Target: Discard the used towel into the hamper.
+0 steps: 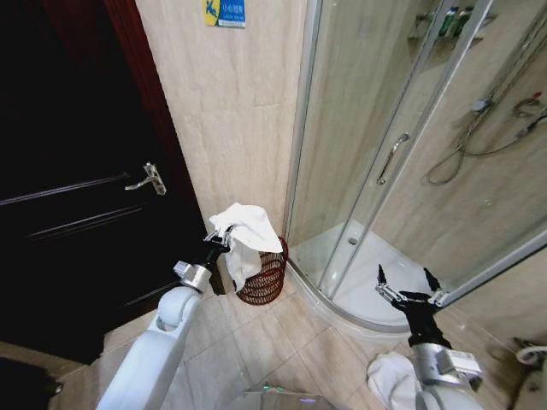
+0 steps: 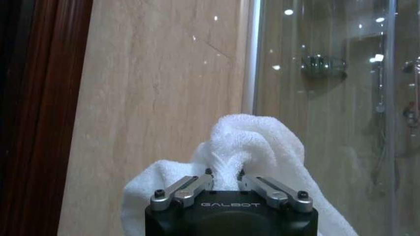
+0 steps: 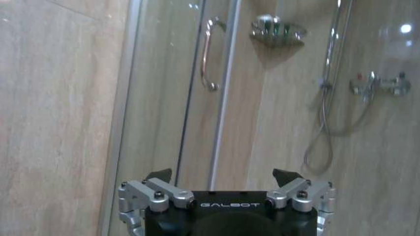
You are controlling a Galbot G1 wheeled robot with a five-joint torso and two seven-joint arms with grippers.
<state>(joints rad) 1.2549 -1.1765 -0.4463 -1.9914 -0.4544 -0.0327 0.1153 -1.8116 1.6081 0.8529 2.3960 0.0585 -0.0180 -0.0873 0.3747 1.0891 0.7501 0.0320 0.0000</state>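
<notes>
The towel (image 1: 245, 235), white and bunched, hangs at centre frame of the head view, pinched in my left gripper (image 1: 224, 240) directly above the hamper (image 1: 265, 275). The hamper, a small round reddish-brown basket of open slats, stands on the tiled floor (image 1: 256, 342) against the beige wall (image 1: 231, 102), between the dark door (image 1: 77, 196) on the left and the glass shower enclosure (image 1: 402, 154) on the right. The towel's lower fold droops well below the hamper's rim; I cannot tell whether it touches. My left arm rises from the lower left of the frame. My right gripper (image 1: 408, 285) sits at lower right, in front of the shower's curved base, its fingers spread wide and holding nothing.

In the left wrist view, my left gripper (image 2: 225, 173) occupies the bottom centre, its fingers (image 2: 208, 172) drawn tight together on a ridge of the towel (image 2: 256, 142), which billows up and spills to both sides. Beige wall (image 2: 157, 98) fills the middle, the dark door frame (image 2: 33, 118) the left edge, shower glass (image 2: 328, 98) the right.

In the right wrist view, my right gripper (image 3: 225, 176) stands at the bottom centre, fingertips (image 3: 159, 174) far apart and empty. Beyond it are the shower door handle (image 3: 208, 54) at upper centre and a hose (image 3: 325, 128) on the right.
</notes>
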